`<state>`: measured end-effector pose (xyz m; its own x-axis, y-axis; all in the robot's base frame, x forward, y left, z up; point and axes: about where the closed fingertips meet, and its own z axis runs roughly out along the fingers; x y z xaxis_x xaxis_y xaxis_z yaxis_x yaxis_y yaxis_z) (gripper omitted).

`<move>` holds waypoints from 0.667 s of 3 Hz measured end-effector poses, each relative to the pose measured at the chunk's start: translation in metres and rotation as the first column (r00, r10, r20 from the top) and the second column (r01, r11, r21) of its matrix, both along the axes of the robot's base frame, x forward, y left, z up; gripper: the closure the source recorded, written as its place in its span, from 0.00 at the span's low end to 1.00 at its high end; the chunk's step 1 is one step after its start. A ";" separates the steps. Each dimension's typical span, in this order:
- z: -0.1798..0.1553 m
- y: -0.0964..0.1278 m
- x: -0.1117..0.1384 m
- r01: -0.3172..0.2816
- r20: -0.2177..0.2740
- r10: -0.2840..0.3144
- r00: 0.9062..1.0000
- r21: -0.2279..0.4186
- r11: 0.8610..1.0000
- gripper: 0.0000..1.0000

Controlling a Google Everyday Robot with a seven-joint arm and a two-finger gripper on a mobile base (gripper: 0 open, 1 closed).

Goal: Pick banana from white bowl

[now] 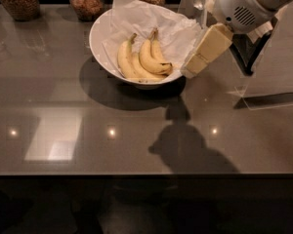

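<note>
A wide glossy white bowl lined with white paper stands at the back middle of the dark counter. Several yellow bananas lie in it, stems pointing away. My gripper, with cream-coloured fingers, hangs from the white arm coming in from the upper right. Its tip is at the bowl's right rim, just right of the bananas and apart from them. It holds nothing that I can see.
Three glass jars of nuts or grains stand along the back edge. A clear acrylic stand with a dark panel is at the right. The grey counter stretches in front of the bowl to its near edge.
</note>
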<state>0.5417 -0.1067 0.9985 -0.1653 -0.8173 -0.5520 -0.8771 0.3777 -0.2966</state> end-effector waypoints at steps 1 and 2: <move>0.000 -0.001 0.003 0.009 0.017 -0.010 1.000 0.014 1.000 0.00; -0.015 0.015 0.025 0.008 0.041 -0.011 0.999 0.066 0.998 0.00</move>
